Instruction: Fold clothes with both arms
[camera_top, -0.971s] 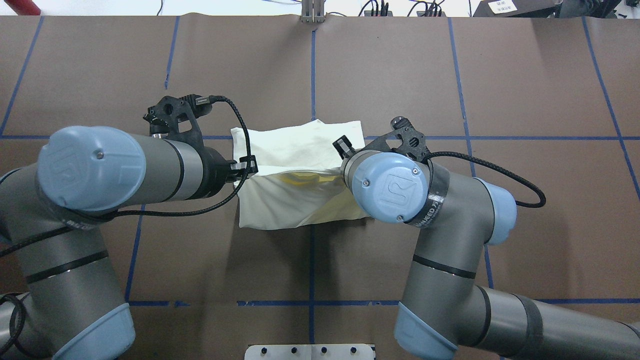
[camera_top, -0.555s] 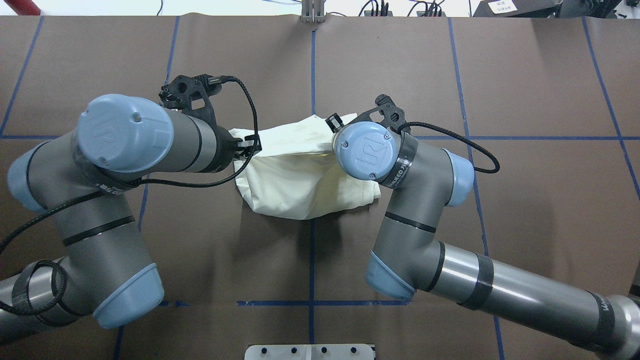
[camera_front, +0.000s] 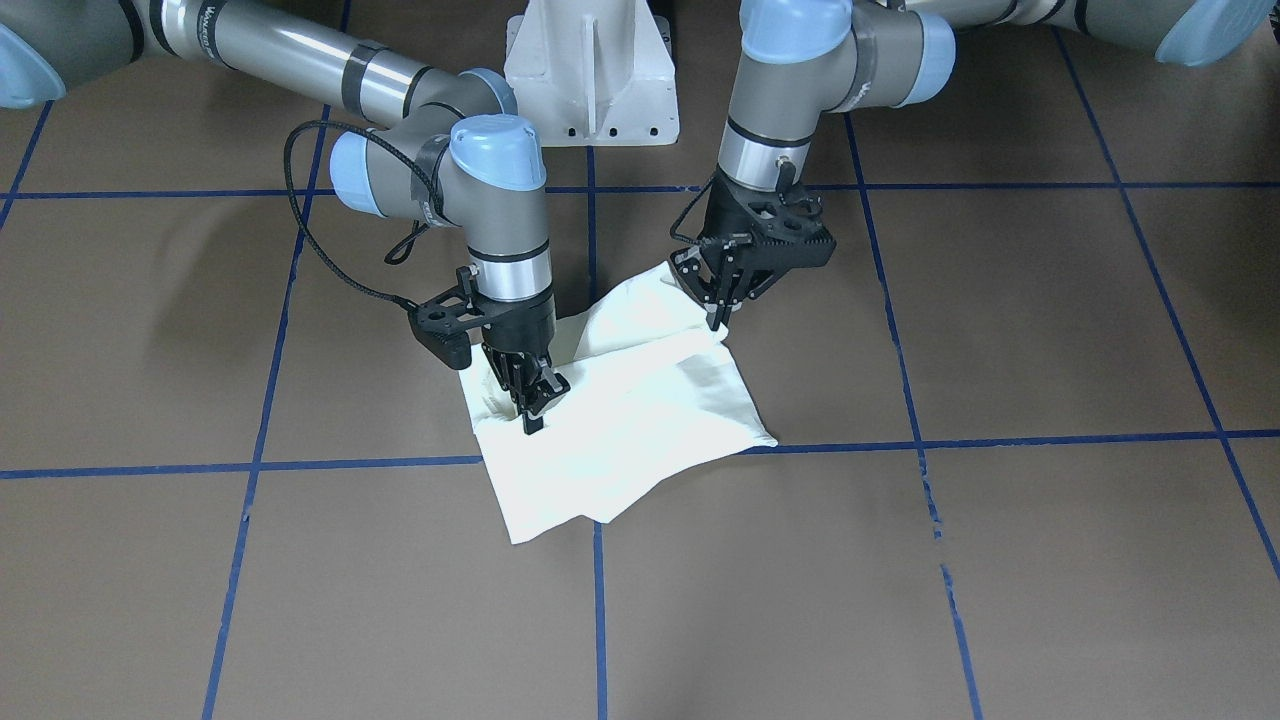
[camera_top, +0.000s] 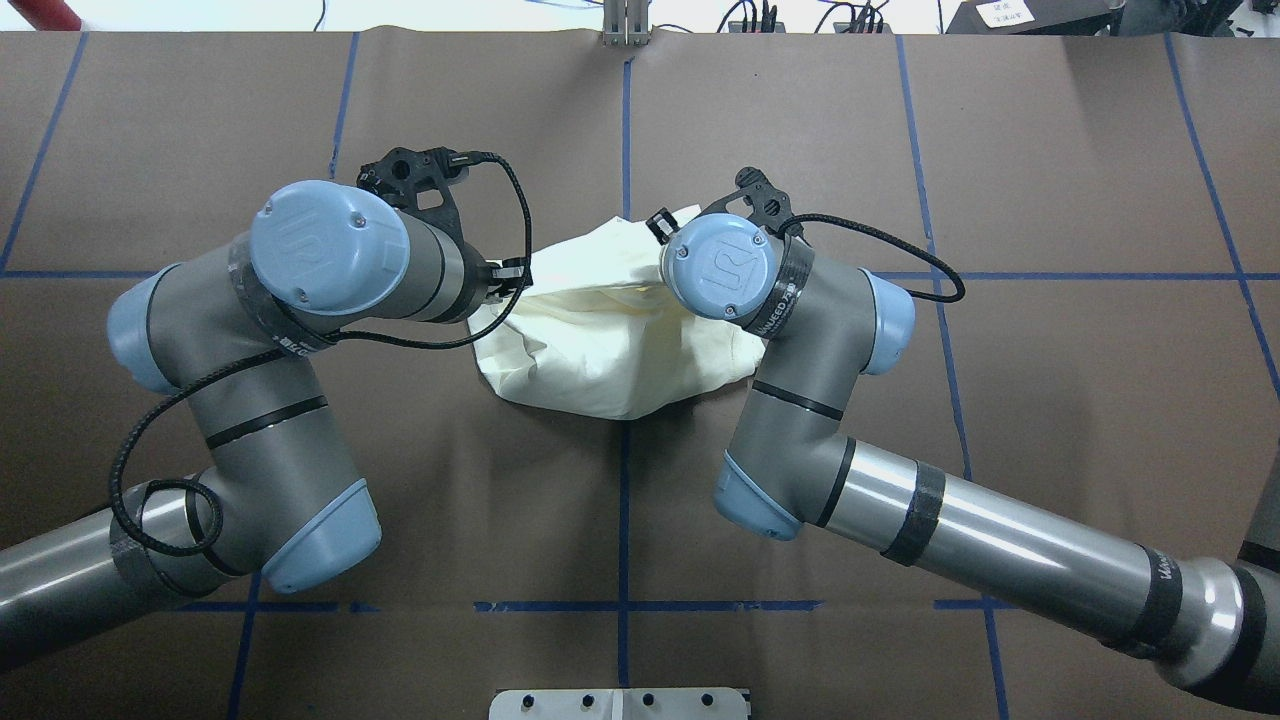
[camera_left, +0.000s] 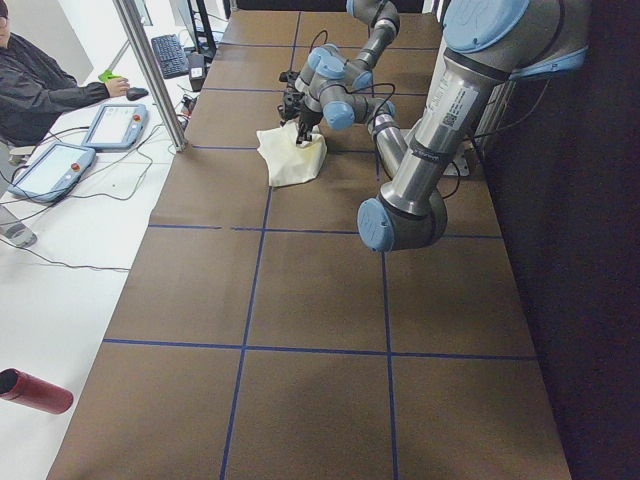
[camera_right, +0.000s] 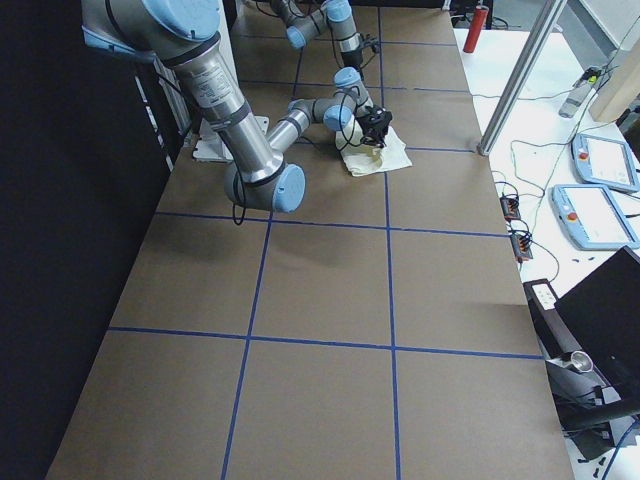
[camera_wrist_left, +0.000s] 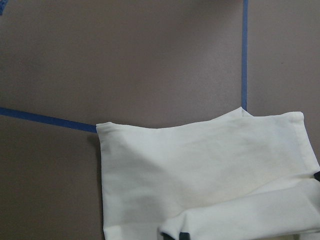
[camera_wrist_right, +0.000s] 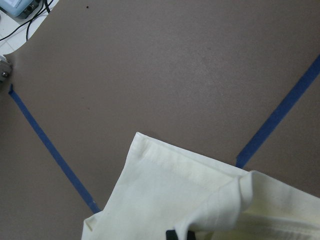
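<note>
The cream shirt lies folded on the brown table, plain side up, with no print showing. It also shows in the overhead view. My left gripper is shut on a lifted corner of the shirt at its robot-side edge. My right gripper is shut on the fabric at the other side, low over the shirt. In the overhead view both grippers are mostly hidden under their wrists. Both wrist views show a doubled-over cream edge at the bottom.
The white pedestal base stands behind the shirt. Blue tape lines cross the table. An operator sits past the far table edge with teach pendants. A red cylinder lies off the table.
Both arms moved away from the robot's base, carrying the held shirt edge over towards the far edge. The yellowish inner layer seen earlier is now covered.
</note>
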